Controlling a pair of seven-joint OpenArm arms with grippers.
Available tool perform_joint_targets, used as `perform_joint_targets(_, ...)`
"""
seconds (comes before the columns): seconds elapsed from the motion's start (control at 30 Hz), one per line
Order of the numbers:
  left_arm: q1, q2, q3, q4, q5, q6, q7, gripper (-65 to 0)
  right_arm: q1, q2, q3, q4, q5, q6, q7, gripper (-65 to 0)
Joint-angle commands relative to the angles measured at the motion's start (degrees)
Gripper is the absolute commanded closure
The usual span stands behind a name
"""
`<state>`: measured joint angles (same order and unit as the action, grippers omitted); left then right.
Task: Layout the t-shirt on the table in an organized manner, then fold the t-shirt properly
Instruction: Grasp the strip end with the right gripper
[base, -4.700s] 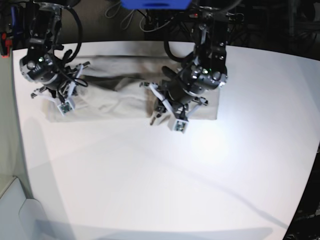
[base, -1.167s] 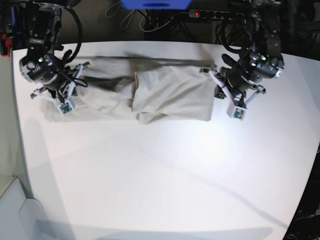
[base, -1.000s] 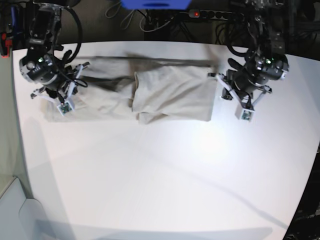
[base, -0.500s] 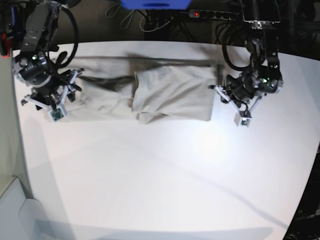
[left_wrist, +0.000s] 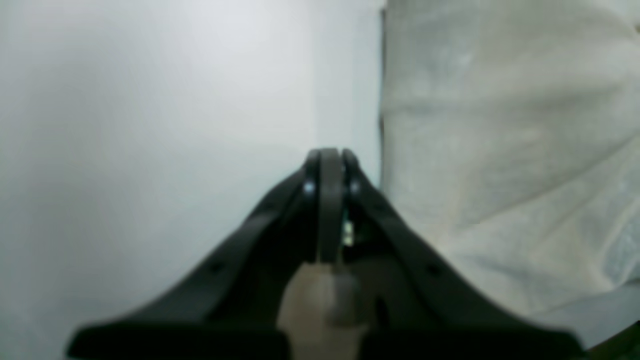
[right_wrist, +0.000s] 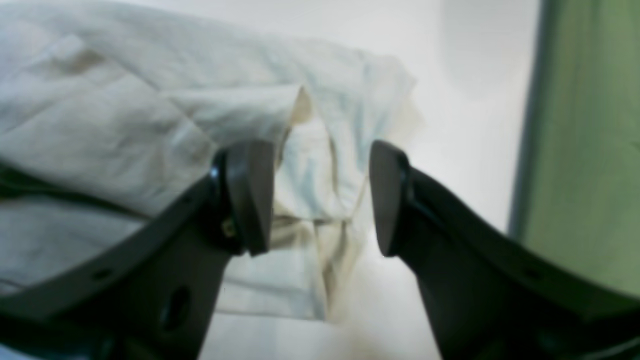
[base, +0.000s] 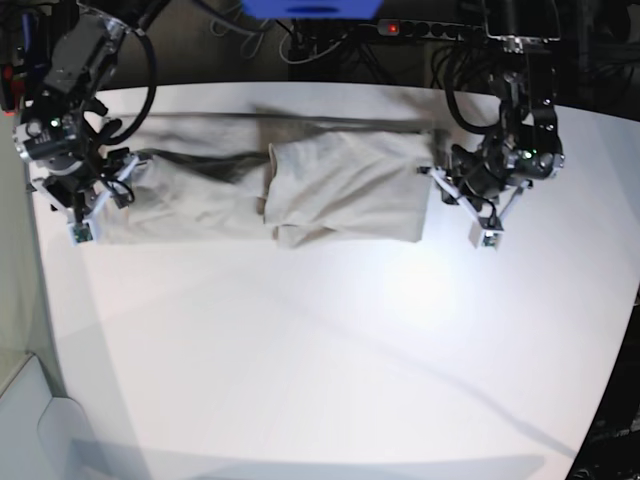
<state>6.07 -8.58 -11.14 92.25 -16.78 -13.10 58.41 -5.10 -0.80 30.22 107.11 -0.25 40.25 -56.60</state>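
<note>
Left wrist view: left pincer closed on nothing, over bare worktop; t-shirt lay just beside it, straight hem edge close to tips.

Right wrist view: right pincer stood open, empty; rumpled layered shirt end lay between and beyond jaws. Cloth looked soft, limp, light, likely to sag; best taken at corner or seamed hem, pinching all layers.

Base view: shirt lay as long folded band between both pincers, along far side of worktop.

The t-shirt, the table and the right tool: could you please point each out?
t-shirt (base: 345, 190): base view, folded flap.
table (base: 320, 360): base view, bare surface.
right tool (right_wrist: 320, 200): right wrist view, midway between fingertips.
</note>
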Motion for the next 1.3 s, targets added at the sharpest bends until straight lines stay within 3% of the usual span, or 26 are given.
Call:
perform_joint_targets(0.0, -0.6, -0.3, -0.1, 1.0, -0.4, 0.0, -0.6, -0.2, 1.5, 0.4, 0.1, -0.5, 0.3, -0.2, -0.3, -31.4)
perform_joint_targets(0.13, -0.6, -0.3, -0.1, 1.0, -0.4, 0.0, -0.6, -0.2, 4.3, 0.4, 1.7, -5.8, 0.3, -0.2, -2.8, -31.4)
perform_joint_targets(0.5, -0.6, -0.4, -0.1, 1.0, -0.4, 0.0, -0.5, -0.2, 6.1, 0.8, 6.1, -10.2, 0.3, -0.2, -2.2, -31.4)
perform_joint_targets(0.83, -0.7, -0.2, -0.1, 1.3, -0.4, 0.0, -0.5, -0.2, 7.3, 3.0, 5.9, -14.8, 0.2, -0.2, -2.2, -31.3)
perform_joint_targets(1.27, -0.7, -0.2, -0.1, 1.6, -0.4, 0.0, -0.4, -0.2, 6.1, 3.0, 6.0, -15.8, 0.2, -0.2, 0.5, -31.3)
